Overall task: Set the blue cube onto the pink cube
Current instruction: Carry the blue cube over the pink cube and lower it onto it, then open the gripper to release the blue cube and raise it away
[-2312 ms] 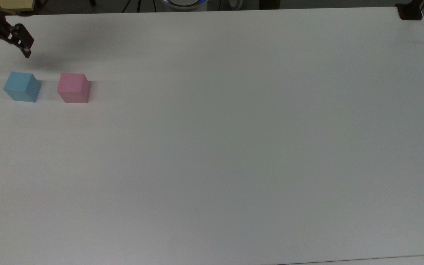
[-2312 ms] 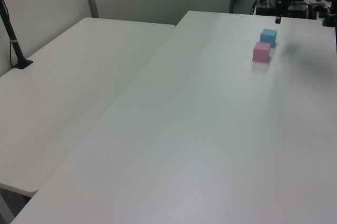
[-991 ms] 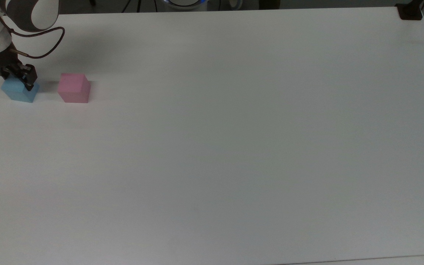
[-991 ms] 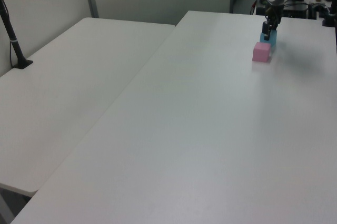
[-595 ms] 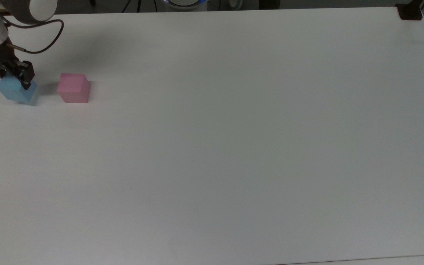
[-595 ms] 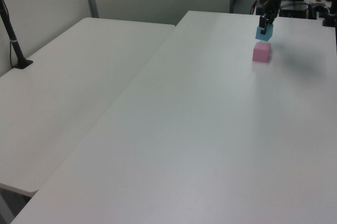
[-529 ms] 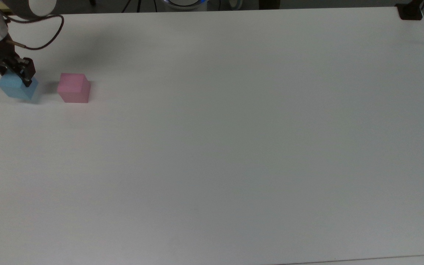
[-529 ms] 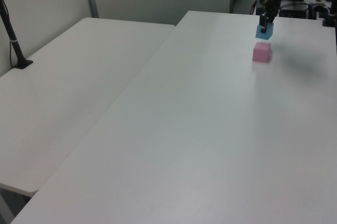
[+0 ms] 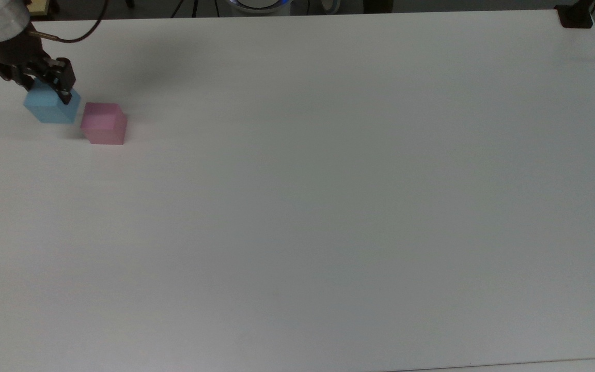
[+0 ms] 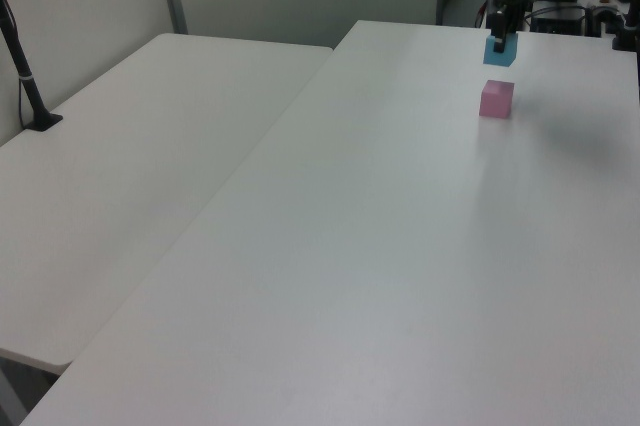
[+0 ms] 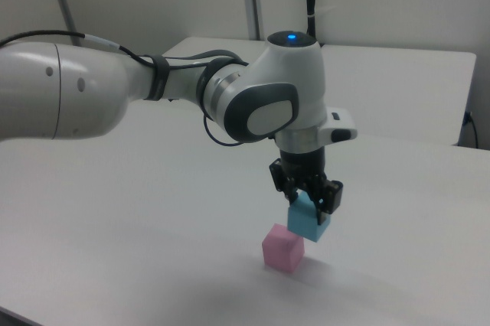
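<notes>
Pink cube [image 11: 282, 249]: small, matte, plain-faced, square-edged; rests flat on the white table [image 9: 328, 181], the nearest item in the right view.
Blue cube [image 11: 309, 221]: matte sky-blue, same size as the pink cube; held clear of the table, just right of and slightly above the pink cube in the right view; at the top view's left of the pink cube, not stacked.
Gripper [image 11: 306, 197]: black fingers clenched on the blue cube's upper part, pointing down.
Arm [image 11: 153, 96]: smooth white rounded shells, grey joint covers, behind the pink cube.
</notes>
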Tool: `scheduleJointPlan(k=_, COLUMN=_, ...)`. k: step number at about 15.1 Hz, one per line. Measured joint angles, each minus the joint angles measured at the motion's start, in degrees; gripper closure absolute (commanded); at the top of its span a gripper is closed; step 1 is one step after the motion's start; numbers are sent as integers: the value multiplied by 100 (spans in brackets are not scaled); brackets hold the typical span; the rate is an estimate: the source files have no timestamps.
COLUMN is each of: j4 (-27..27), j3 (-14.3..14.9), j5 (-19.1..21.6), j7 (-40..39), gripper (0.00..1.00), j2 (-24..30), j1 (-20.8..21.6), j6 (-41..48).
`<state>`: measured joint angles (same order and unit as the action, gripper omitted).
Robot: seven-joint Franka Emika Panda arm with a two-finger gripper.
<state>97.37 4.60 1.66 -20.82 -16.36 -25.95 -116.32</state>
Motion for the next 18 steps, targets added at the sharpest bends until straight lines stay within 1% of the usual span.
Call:
scheduleJointPlan(k=3, j4=204, j3=-185, j5=-95, j7=164, gripper=58, j2=50, j1=1, j6=-18)
scheduleJointPlan(k=6, j4=518, j3=-350, j5=-153, j7=320, gripper=58, j2=252, j1=4, j6=-205)
scheduleJointPlan(k=9, j4=841, j3=-433, j5=-311, j7=354, gripper=55, j2=522, j1=4, j6=-242)
scheduleJointPlan(k=11, j4=969, j3=-456, j5=-352, j7=355, gripper=55, j2=590, j1=4, j6=-255)
scheduleJointPlan(k=12, j4=1020, j3=-458, j5=-394, j7=355, gripper=52, j2=592, j1=4, j6=-304)
scheduleJointPlan(k=13, j4=1076, j3=-458, j5=-428, j7=356, gripper=41, j2=591, j1=3, j6=-405)
scheduleJointPlan(k=14, j4=1135, j3=-458, j5=-449, j7=356, gripper=19, j2=590, j1=3, j6=-493)
scheduleJointPlan(k=15, j4=1178, j3=-458, j5=-454, j7=356, gripper=0, j2=588, j1=3, j6=-554)
scheduleJointPlan(k=18, j4=1225, j3=-458, j5=-456, j7=458, gripper=0, j2=587, j1=3, j6=-608)
